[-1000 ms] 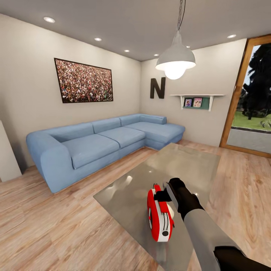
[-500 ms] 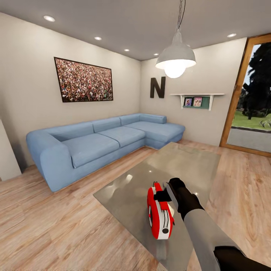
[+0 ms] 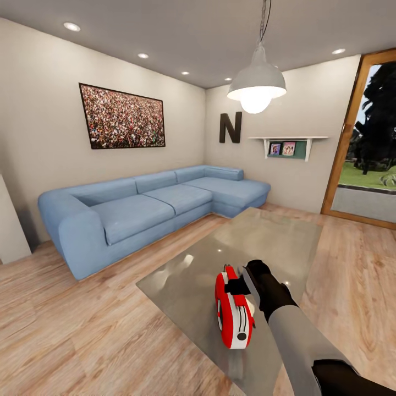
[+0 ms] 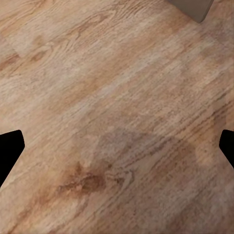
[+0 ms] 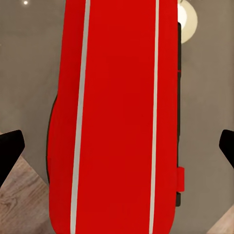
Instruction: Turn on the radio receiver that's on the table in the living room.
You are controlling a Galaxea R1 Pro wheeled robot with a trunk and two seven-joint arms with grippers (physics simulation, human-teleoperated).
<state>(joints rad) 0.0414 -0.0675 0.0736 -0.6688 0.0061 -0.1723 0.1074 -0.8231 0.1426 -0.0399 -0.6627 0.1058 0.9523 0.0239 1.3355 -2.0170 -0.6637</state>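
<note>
- Head cam sits high and looks forward and slightly down across the room: the blue corner sofa (image 3: pixel 159 206) along the far walls, the white pendant lamp (image 3: pixel 257 85) up top, and the glossy grey glass-topped coffee table (image 3: pixel 253 242) running away from the lower middle.
- Right wrist cam points straight down, super close to the small red box-shaped radio with white edge bands (image 5: pixel 117 117), which takes up most of the picture with grey glass either side.
- Those two share that radio (image 3: pixel 234 313) and the glass around it.
- Left wrist cam faces down at the light wood plank floor (image 4: pixel 112 122), fairly near; the head view shows that same flooring (image 3: pixel 71 324) around the table.
</note>
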